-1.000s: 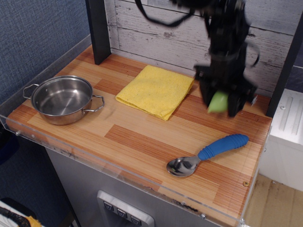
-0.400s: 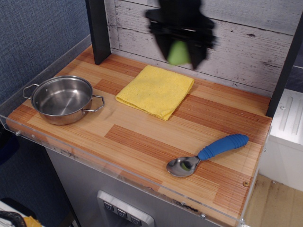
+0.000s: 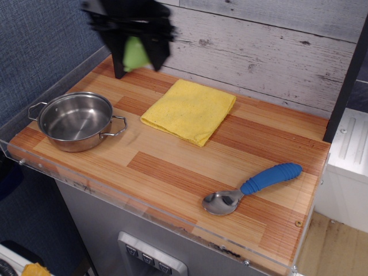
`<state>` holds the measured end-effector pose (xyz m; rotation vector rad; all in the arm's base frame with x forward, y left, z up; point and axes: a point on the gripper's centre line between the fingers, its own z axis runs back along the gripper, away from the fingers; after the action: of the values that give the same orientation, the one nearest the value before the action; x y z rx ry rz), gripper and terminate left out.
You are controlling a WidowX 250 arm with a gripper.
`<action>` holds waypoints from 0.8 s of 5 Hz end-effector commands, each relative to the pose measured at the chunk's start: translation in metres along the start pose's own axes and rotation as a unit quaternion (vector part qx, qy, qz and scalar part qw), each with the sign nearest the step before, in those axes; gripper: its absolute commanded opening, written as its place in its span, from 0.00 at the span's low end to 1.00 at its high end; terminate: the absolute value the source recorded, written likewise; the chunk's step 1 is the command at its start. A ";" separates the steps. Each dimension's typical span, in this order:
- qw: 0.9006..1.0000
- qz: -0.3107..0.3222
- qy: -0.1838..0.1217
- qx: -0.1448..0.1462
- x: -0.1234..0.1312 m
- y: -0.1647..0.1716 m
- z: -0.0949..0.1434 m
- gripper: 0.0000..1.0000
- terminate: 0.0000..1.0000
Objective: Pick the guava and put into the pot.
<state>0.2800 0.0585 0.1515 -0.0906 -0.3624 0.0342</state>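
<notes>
The light-green guava is held between the black fingers of my gripper, high above the table's back left part. The image of the gripper is blurred by motion. The gripper is shut on the guava. The shiny steel pot with two wire loop handles stands on the left of the wooden table, below and to the left of the gripper. The pot has nothing in it.
A folded yellow cloth lies at the middle back. A spoon with a blue handle lies at the front right. A black post stands at the back left. A clear guard rims the table.
My gripper has carried the guava from the right side of the table, up and across the back, to above the back left near the pot.
</notes>
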 end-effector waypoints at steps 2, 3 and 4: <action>0.996 0.073 0.004 0.048 -0.053 0.089 0.009 0.00 0.00; 0.995 0.082 0.004 0.057 -0.065 0.109 -0.004 0.00 0.00; 0.995 0.084 0.010 0.062 -0.071 0.122 -0.020 0.00 0.00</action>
<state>0.2269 0.1765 0.0861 -0.0197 -0.3107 0.2228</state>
